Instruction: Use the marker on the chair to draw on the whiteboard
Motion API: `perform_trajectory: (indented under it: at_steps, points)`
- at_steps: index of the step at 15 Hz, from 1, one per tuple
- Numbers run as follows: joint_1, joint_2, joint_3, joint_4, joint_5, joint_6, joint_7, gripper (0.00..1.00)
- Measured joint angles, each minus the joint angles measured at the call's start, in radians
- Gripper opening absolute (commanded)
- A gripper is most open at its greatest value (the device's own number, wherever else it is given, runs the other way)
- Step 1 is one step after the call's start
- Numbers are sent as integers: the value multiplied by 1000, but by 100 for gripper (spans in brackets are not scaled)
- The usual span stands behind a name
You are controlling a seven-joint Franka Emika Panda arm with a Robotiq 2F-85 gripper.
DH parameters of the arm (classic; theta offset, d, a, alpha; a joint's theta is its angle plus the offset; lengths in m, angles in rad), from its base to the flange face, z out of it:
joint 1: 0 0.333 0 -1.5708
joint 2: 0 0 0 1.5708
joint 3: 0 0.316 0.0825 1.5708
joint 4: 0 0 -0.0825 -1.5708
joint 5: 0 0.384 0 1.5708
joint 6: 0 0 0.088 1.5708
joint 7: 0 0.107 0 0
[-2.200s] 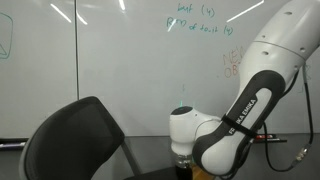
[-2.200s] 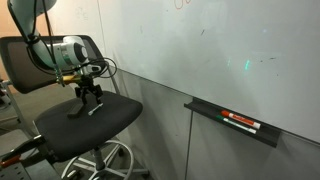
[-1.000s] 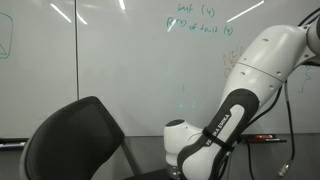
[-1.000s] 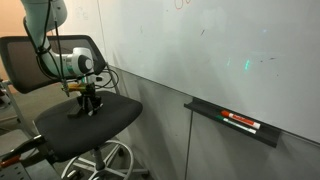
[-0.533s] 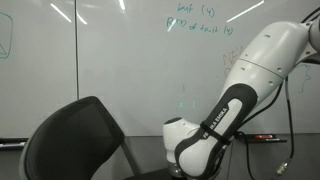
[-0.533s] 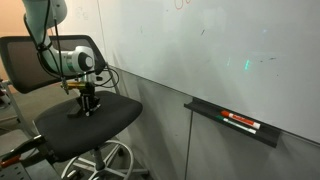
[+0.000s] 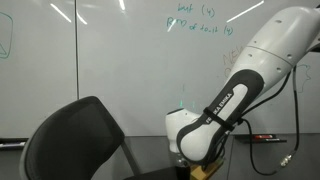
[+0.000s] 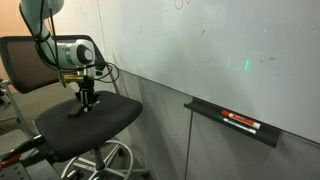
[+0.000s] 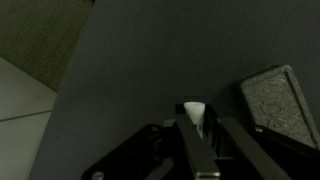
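The gripper (image 8: 88,100) is grabbing the marker (image 9: 195,113) at the chair (image 8: 90,132).
Its fingers (image 9: 192,150) are squeezing the white marker, hanging low over the chair. The whiteboard (image 8: 220,40) is standing just behind.

Both exterior views cover the chair (image 8: 60,135). In an exterior view the whiteboard (image 7: 110,80) is faced squarely. Wrist view: close above that chair.
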Motion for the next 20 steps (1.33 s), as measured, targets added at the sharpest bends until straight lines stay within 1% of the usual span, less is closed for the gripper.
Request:
perform_trajectory:
  at_steps: [5, 9, 14, 20]
  points:
    - [-5, -177, -31, -101, -48, -42, 1, 10]
    - [-38, -321, -46, -165, -114, -97, 6, 10]
    - [-76, -466, -46, -173, -216, -177, 37, 10]
    - [-122, -591, -43, -156, -402, -216, 106, 10]
